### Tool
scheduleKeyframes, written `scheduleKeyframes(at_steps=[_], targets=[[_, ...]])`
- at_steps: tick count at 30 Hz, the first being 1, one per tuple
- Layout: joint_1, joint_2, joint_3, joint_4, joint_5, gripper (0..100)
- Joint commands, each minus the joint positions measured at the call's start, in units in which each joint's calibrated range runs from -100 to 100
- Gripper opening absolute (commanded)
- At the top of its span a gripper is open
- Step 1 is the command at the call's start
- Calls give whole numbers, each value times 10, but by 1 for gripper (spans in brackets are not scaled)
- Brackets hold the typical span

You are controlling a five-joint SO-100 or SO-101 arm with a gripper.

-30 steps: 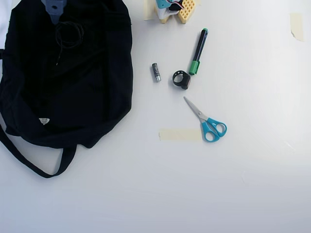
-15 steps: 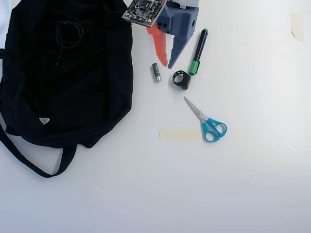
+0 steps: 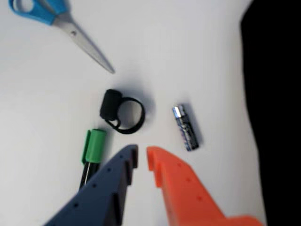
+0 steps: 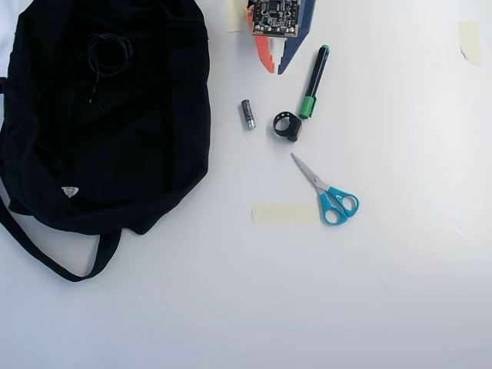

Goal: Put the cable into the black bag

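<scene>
- In the overhead view the black bag fills the left side of the white table, lying flat, its long strap looping out below it and a small white tag near its lower left part.
- The cable lies coiled on the upper part of the bag's fabric, with a short loose end trailing down; whether it sits inside an opening or just on top cannot be told.
- Right of the bag, apart from it, lies a battery; the wrist view shows it just right of the orange finger's tip.
- The gripper hangs at the top edge, one finger orange, one dark blue; its tips stand slightly apart with nothing between them.
- Next comes a small black ring-shaped object, just beyond the fingertips in the wrist view.
- A green-capped marker lies just above and right of the ring, beside the blue finger.
- Blue-handled scissors lie lower right, their handles touching the right end of a strip of tape; the wrist view shows them too.
</scene>
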Motion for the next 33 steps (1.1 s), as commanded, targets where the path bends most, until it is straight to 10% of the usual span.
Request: scheduleKeyframes(at_steps=[1, 19, 33], targets=[[-8, -104, 191, -126, 0, 2], [-41, -521, 716, -211, -2, 2], [-23, -571, 713, -114, -1, 2]])
